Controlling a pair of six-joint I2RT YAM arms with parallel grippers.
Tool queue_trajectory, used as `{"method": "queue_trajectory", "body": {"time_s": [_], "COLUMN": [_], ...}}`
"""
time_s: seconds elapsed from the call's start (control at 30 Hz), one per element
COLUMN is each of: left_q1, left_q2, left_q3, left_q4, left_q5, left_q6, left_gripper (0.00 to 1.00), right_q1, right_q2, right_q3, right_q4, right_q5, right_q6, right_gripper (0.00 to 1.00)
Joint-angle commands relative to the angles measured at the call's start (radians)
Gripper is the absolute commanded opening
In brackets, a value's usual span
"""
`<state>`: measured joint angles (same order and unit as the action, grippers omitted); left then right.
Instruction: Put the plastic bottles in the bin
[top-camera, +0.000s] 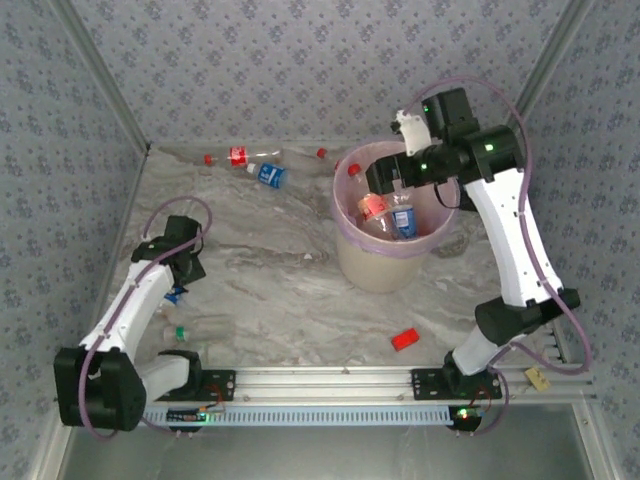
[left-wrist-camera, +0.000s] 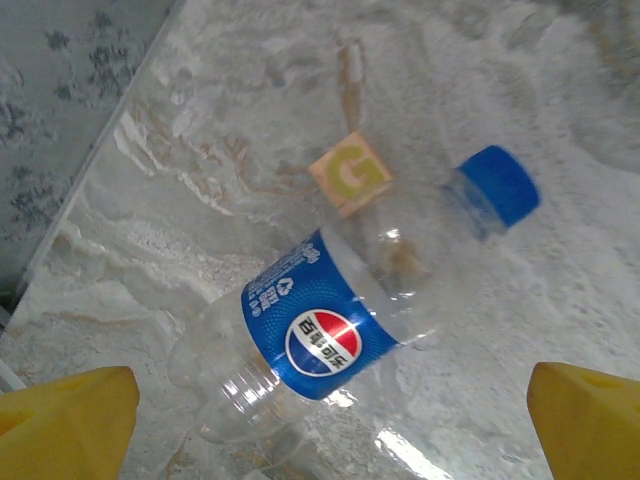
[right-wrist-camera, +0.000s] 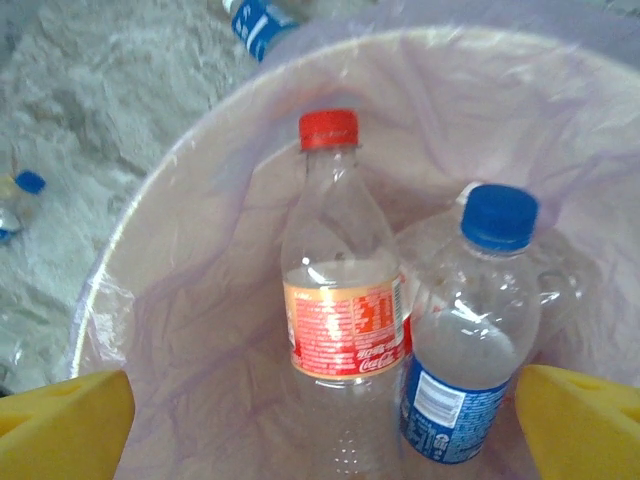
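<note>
The cream bin (top-camera: 345, 240) with its pink liner holds at least three plastic bottles, among them a red-labelled one (top-camera: 373, 207) and a blue-labelled one (top-camera: 404, 222). My right gripper (top-camera: 388, 185) hangs open over the bin's far rim. In the right wrist view the red-capped bottle (right-wrist-camera: 345, 325) and the blue-capped bottle (right-wrist-camera: 450, 400) lie below the open gripper (right-wrist-camera: 325, 430), held by nothing. My left gripper (top-camera: 183, 272) stands open low at the left over a blue-labelled bottle (left-wrist-camera: 320, 335), which lies on the table between its yellow fingertips (left-wrist-camera: 70, 420). More bottles (top-camera: 238, 156) (top-camera: 270, 175) lie at the back.
A wooden block with a G (left-wrist-camera: 350, 172) rests against the blue-capped bottle. A small bottle with a green cap (top-camera: 180, 331) lies near the left arm's base. A red block (top-camera: 404, 339) sits in front of the bin. Red-capped bottles lie by the back wall.
</note>
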<state>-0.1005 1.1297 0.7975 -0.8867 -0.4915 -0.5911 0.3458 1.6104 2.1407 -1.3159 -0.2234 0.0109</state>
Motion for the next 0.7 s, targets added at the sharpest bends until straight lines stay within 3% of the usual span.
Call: {"method": "queue_trajectory", "body": {"time_s": [0.0, 0.33, 0.57, 0.67], "left_q1": [0.035, 0.089, 0.189, 0.196], "left_q2": [0.035, 0.101, 0.113, 0.126], "left_q3": [-0.03, -0.047, -0.105, -0.098], "left_q4": [0.044, 0.086, 0.195, 0.201], "left_q5": [0.087, 0.123, 0.315, 0.347], "left_q6": [0.008, -0.04, -0.074, -0.074], "left_gripper": [1.0, 1.0, 1.0, 1.0], "right_q1": [-0.027, -0.053, -0.063, -0.067], "right_q2": [-0.032, -0.037, -0.053, -0.06], "right_q3": [-0.016, -0.018, -0.025, -0.031], "right_q4": [0.084, 0.155, 0.158, 0.161], "right_q5": [-0.046, -0.071, -0.052, -0.049], "right_q6": [0.025, 0.055, 0.049, 0.05], "right_gripper": [1.0, 1.0, 1.0, 1.0]}}
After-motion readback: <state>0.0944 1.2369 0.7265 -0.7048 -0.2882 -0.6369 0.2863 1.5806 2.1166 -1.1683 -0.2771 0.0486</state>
